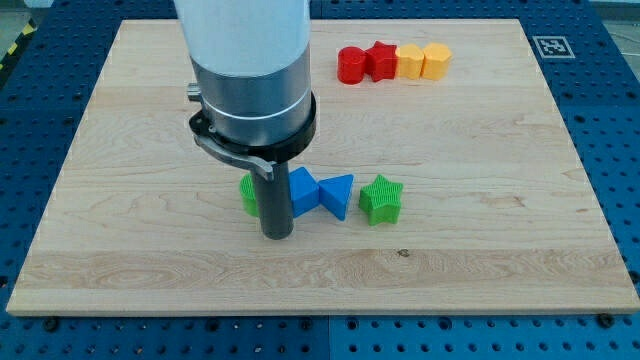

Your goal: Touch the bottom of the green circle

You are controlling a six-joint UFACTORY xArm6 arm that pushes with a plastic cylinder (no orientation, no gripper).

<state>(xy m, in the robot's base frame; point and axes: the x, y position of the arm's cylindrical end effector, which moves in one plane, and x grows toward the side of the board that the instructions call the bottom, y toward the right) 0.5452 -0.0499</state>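
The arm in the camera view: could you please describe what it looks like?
A wide white cylindrical housing sits above a metallic grey band with a black ring below it. A dark bracket leads to a straight dark rod; my tip is its blunt lower end. No cables or markings show.

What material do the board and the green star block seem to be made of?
The board looks like pale, smooth wood: grain lines and a small dark knot show. The green star block looks like matte plastic with fine ribs, perhaps printed; I cannot be sure.
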